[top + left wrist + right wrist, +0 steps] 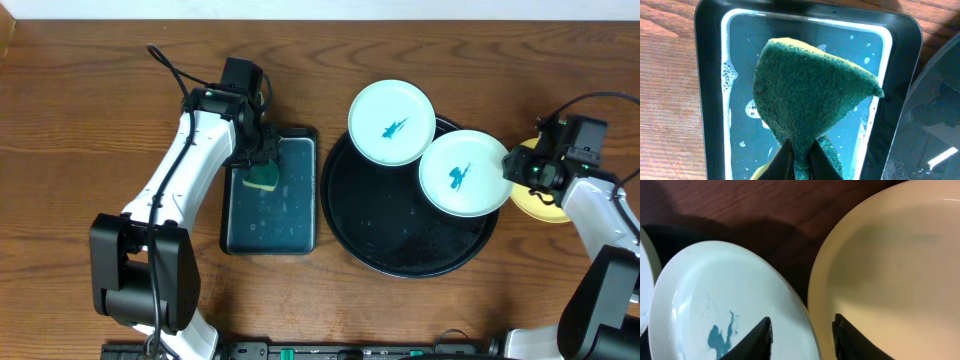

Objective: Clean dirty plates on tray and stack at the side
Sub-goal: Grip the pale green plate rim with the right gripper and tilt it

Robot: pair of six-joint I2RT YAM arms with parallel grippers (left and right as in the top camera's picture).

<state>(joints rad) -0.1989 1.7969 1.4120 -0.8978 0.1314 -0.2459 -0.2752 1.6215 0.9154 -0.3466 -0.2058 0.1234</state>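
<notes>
Two pale bluish-white plates with teal smears rest on the large round black tray: one at its back rim, one at its right. A pale yellow plate lies on the table just right of the tray. My right gripper is open and straddles the right plate's rim, one finger over it and one over the yellow plate. My left gripper is shut on a green-yellow sponge and holds it above the small tray.
The small dark rectangular tray with soapy water stands left of the round tray, whose rim shows in the left wrist view. Bare wooden table lies around both trays. Cables run behind each arm.
</notes>
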